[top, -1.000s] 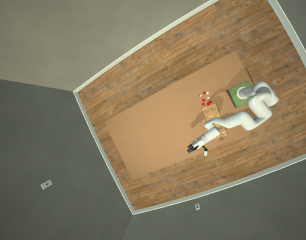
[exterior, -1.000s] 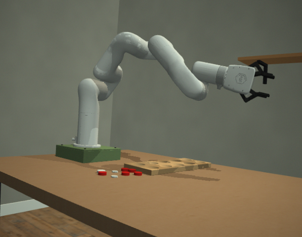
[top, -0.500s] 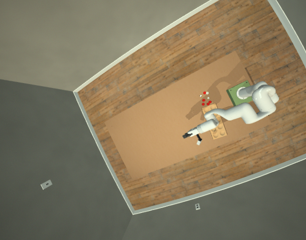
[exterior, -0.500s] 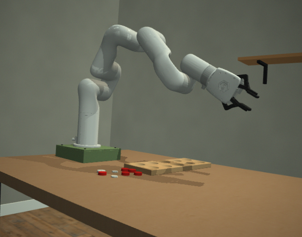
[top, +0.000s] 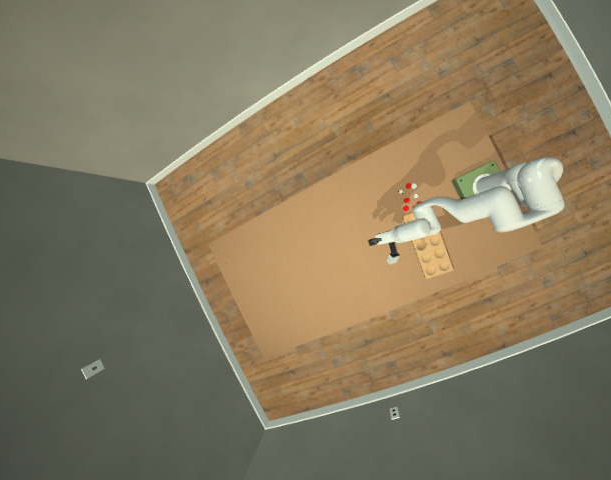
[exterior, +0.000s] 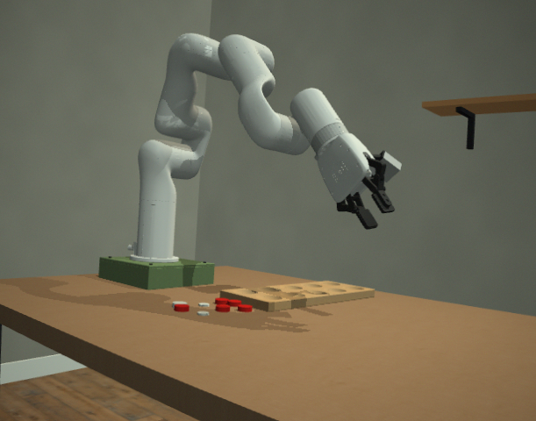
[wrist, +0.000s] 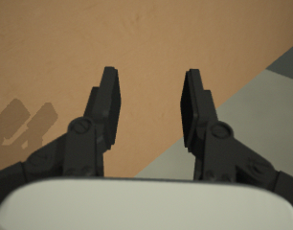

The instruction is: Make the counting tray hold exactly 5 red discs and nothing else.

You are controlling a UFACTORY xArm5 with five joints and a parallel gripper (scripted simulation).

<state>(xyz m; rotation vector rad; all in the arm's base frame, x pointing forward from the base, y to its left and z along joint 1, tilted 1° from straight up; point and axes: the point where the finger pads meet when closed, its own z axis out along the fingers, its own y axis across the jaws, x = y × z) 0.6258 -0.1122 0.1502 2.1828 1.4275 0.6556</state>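
Observation:
The wooden counting tray (exterior: 299, 294) lies flat on the table; in the overhead view (top: 433, 250) the arm covers its near end. The pockets I can see are empty. Several red discs (exterior: 222, 308) lie loose on the table just left of the tray, mixed with three small white discs (exterior: 203, 313); both also show in the overhead view (top: 406, 200). My gripper (exterior: 375, 212) hangs high above the table beyond the tray, pointing down at an angle. Its fingers stand about half apart with nothing between them.
The arm's green base (exterior: 156, 272) stands behind the discs. A wooden wall shelf (exterior: 485, 103) on a black bracket is up at the right. The wrist view shows the table's edge with grey wall (wrist: 261, 115) past it.

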